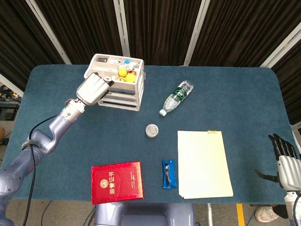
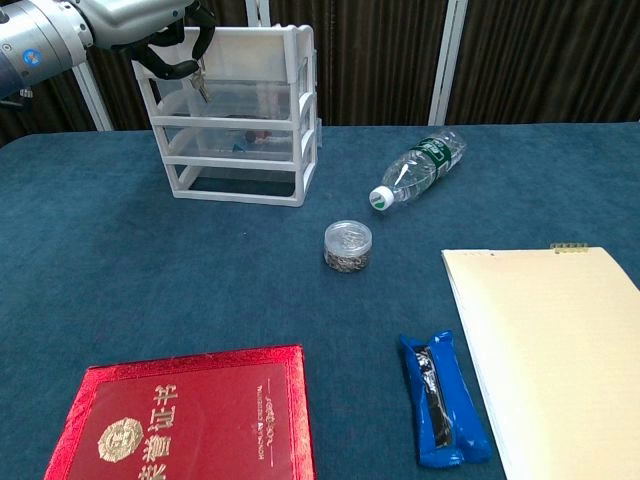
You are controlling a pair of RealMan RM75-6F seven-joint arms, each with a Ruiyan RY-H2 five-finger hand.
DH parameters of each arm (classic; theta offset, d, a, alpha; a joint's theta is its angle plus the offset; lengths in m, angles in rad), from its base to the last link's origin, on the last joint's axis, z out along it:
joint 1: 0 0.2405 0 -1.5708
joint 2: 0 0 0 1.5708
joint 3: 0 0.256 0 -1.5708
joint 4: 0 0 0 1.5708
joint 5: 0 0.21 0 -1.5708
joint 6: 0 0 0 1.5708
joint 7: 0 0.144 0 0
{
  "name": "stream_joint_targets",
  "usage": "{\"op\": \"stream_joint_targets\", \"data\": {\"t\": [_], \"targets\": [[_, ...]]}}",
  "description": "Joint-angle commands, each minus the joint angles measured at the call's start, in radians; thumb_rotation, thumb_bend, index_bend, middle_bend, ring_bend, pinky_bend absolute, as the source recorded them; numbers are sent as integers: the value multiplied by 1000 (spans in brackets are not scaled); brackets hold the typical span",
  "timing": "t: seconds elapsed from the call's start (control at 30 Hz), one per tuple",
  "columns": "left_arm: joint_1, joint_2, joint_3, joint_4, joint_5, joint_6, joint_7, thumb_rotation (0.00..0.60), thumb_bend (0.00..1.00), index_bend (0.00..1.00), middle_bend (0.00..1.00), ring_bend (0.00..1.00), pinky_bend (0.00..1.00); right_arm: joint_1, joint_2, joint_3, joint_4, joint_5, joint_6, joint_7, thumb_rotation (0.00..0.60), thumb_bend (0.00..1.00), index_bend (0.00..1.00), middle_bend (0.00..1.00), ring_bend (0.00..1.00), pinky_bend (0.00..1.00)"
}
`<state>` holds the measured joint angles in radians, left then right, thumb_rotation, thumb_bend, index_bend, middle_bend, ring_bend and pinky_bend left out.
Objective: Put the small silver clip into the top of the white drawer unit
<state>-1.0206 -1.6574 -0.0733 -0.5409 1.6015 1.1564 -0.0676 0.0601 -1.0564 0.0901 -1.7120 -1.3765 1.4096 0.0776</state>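
At the bottom of the chest view you have the red booklet (image 2: 185, 415) at lower left, the blue packet (image 2: 443, 400) beside it toward the middle, and the cream folder (image 2: 555, 345) running off the right edge. Your right hand (image 1: 283, 157) sits at the lower right corner of the head view, over the table edge, fingers spread and holding nothing. Mid-frame stands the small round jar (image 2: 348, 245); above and right of it the water bottle (image 2: 420, 167) lies on its side. In the upper left, your left hand (image 2: 160, 35) grasps the small silver clip (image 2: 201, 86), which dangles from the fingers in front of the top edge of the white drawer unit (image 2: 240, 115), whose top tray holds small coloured items.
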Motion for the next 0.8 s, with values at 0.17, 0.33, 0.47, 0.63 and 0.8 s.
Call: {"op": "stream_joint_targets", "data": {"t": [0.17, 0.33, 0.47, 0.63, 0.8], "targets": [[0, -1, -9, -8, -11, 6, 24, 600, 368, 481, 989, 871, 775, -1, 0, 1, -1, -1, 3, 1, 600, 28, 24, 0, 0, 0], [2, -3, -12, -13, -19, 8, 35, 600, 345, 481, 988, 872, 775, -2, 1, 0, -3, -4, 4, 6, 600, 28, 24, 0, 0, 0], [4, -5, -15, -14, -24, 7, 42, 600, 312, 480, 988, 872, 775, -2, 1, 0, -2, -4, 5, 8, 600, 27, 24, 0, 0, 0], [6, -13, -24, -13, -35, 12, 58, 600, 282, 480, 989, 872, 775, -2, 1, 0, -2, -5, 6, 7, 600, 28, 24, 0, 0, 0], [5, -20, -32, -10, -44, 14, 72, 600, 283, 480, 989, 872, 775, -3, 2, 0, -3, -6, 7, 8, 600, 28, 24, 0, 0, 0]]}}
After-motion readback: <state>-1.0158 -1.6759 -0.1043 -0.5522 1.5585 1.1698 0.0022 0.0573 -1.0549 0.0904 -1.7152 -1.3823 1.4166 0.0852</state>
